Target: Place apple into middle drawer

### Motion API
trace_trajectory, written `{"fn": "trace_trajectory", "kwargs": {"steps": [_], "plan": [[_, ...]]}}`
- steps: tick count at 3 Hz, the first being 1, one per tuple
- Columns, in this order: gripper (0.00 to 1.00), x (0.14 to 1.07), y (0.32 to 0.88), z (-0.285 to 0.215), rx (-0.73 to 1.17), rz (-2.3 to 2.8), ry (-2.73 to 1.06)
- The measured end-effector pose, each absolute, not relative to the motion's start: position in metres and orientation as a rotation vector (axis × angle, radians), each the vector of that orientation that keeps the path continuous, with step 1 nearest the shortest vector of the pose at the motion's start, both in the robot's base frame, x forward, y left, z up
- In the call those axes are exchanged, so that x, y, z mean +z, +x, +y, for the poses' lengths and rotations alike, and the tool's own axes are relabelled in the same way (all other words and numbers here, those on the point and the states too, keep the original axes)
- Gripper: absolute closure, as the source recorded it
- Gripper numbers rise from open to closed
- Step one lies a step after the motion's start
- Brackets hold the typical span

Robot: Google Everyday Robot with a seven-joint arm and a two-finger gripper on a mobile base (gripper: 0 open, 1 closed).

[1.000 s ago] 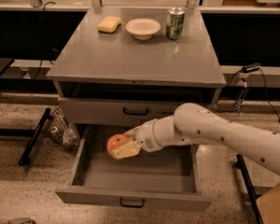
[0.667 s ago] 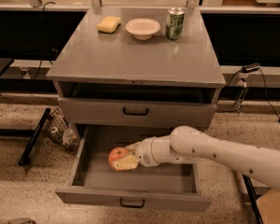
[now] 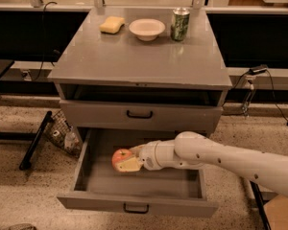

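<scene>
The red and yellowish apple (image 3: 121,158) is held inside the open middle drawer (image 3: 137,206), left of its centre, low near the drawer floor. My gripper (image 3: 128,161) is shut on the apple, with a pale finger (image 3: 130,165) across its lower right side. My white arm (image 3: 216,159) reaches into the drawer from the right. I cannot tell whether the apple touches the drawer floor. The upper grey drawer (image 3: 139,114) is closed.
On the cabinet top (image 3: 139,61) stand a yellow sponge (image 3: 112,24), a white bowl (image 3: 146,28) and a green can (image 3: 180,24). A wire basket (image 3: 62,133) sits on the floor left of the cabinet. A black table leg (image 3: 34,142) lies further left.
My gripper has moved down into the middle drawer with the apple, ending a little lower and nearer the drawer floor. The drawer has stayed open.
</scene>
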State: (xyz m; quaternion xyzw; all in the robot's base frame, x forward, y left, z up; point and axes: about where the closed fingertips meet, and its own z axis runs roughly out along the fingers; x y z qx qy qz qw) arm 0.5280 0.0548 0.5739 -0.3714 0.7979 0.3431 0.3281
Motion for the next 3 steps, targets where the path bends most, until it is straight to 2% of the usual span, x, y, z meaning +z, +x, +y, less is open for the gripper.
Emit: {"fn": "trace_trajectory", "kwargs": {"steps": [3], "plan": [[1.00,0.468,0.584,0.072,0.814,2.078,-0.835]]}}
